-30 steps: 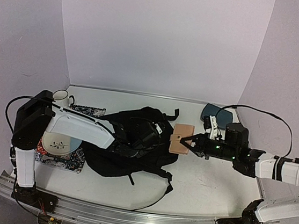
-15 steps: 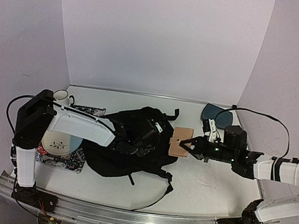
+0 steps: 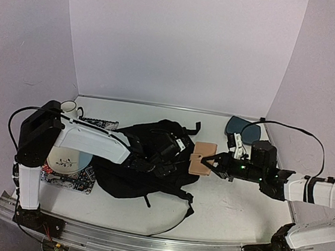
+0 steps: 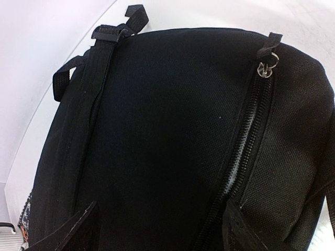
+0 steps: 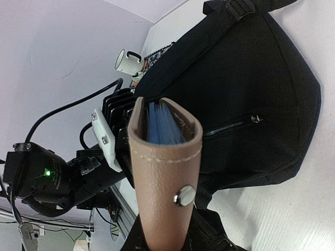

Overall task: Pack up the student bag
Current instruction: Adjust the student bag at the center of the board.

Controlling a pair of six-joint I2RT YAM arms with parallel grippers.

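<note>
Clamping a tan leather notebook (image 3: 204,151) beside the student bag (image 3: 126,182), the right gripper (image 3: 207,160) risks jamming it: the left gripper (image 4: 159,230) gapes empty over a barely parted zipper (image 4: 256,120).

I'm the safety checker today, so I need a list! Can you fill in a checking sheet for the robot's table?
Surface: white table, flat.
Job's things: black student bag lying flat, its zipper gaping a little; tan notebook at the bag's right edge.
Clutter: mug, plate on a patterned mat, blue-grey tray.
Grippers: left gripper open over the bag; right gripper shut on the notebook.
Cables: black cable looping above the right arm.
Surroundings: plain pale walls; metal rail with wiring along the table's front edge.
</note>
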